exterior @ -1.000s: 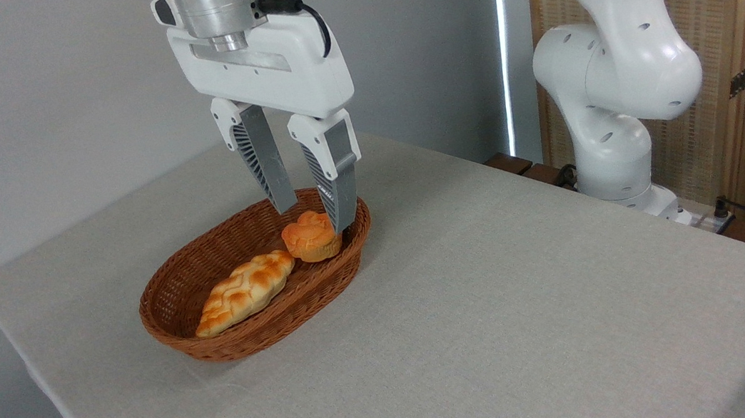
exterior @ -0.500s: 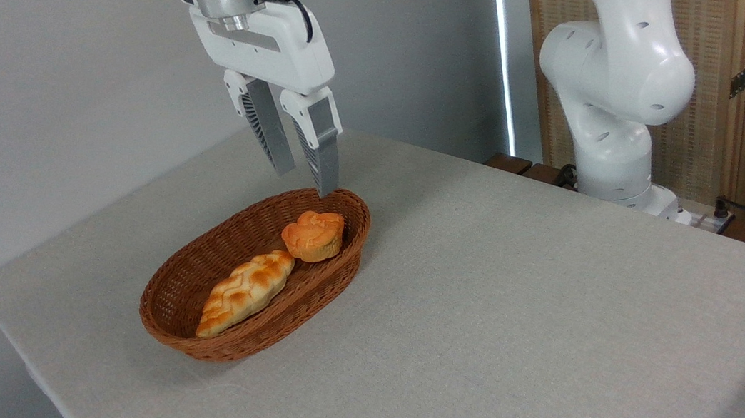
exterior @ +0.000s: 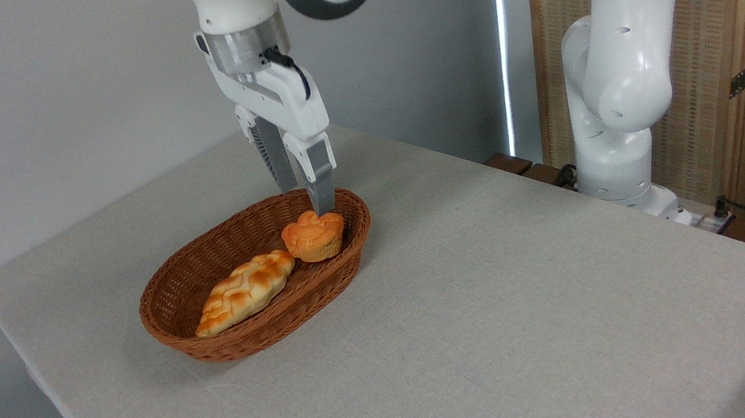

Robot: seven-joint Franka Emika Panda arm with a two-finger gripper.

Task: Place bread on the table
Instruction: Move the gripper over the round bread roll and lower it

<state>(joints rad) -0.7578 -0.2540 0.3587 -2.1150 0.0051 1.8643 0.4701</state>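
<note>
Two breads are being cradled in the basket (exterior: 199, 311).
The bread (exterior: 313, 236) is being overhung by a fully open, empty gripper (exterior: 305, 200).

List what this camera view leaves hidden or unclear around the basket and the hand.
- Far side of the bread: hidden by the bun itself.
- Hand: whether its fingertips touch the bread; the depth is unreadable.
- Basket floor under the braided loaf: covered by the loaf.

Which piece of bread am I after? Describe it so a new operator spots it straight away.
On the grey-beige table sits an oval brown wicker basket with two pieces in it. Yours is the bread at the basket's far right end, just below the open gripper. It is small, round, orange and knot-topped, unlike the longer golden braided loaf beside it.
</note>
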